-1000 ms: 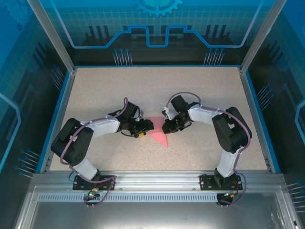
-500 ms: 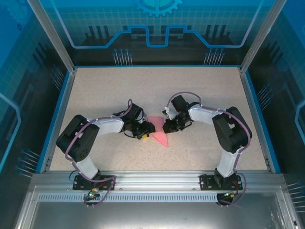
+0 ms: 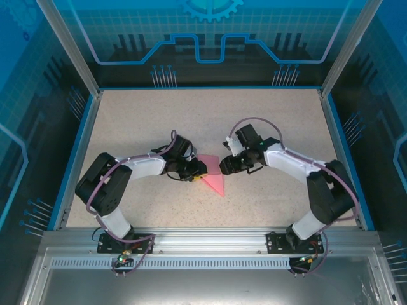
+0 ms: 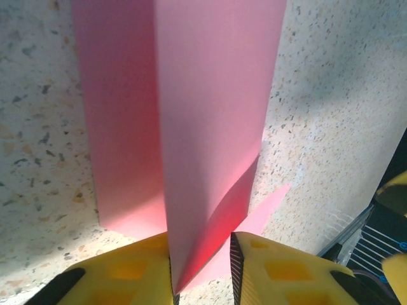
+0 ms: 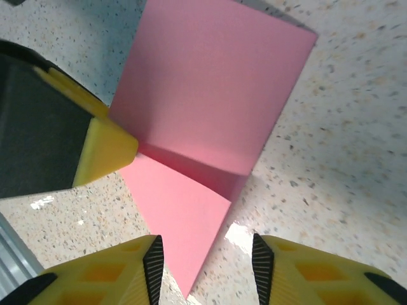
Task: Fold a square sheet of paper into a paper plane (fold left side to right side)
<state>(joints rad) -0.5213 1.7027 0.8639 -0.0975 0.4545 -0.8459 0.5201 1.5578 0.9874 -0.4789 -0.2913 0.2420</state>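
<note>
Pink creased paper [image 5: 210, 95]: left tool [image 4: 201, 257] is closing on its fold; right tool [image 5: 203, 260] gapes, empty.

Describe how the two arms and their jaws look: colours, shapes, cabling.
Both the left arm and the right arm have glossy white link covers between bulky, rounded black joint housings, and both stand on black bases. A purple cable loops loosely along each. The jaws are blocky yellow wedges with black ribbed inner strips.
</note>
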